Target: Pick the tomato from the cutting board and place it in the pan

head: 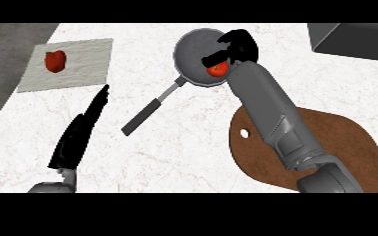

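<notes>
Here the right hand [235,49] hangs over the pan [193,50] at the far middle of the tabletop [184,145], its fingers [212,59] curled round the tomato [216,70], which shows as a small red patch under the hand, low over the pan's near right part. Whether the tomato already touches the pan's floor cannot be told, since the hand hides part of it.

The tomato looks small, round and smooth, so by my judgement it is light, a little soft, and apt to roll or slip; it bruises if squeezed hard. The best hold is across its widest part, thumb on one side and fingers opposite, as the hand seems to have it. Letting go should wait until it sits low in the pan, so that it does not roll over the shallow rim.

The cutting board [303,145], brown and rounded, lies at the near right under the right forearm. A pale mat [81,65] at the far left carries another red thing [55,61]. The left hand [81,130] rests at the near left, fingers straight and holding nothing. The pan's handle [151,107] points toward the near left.
</notes>
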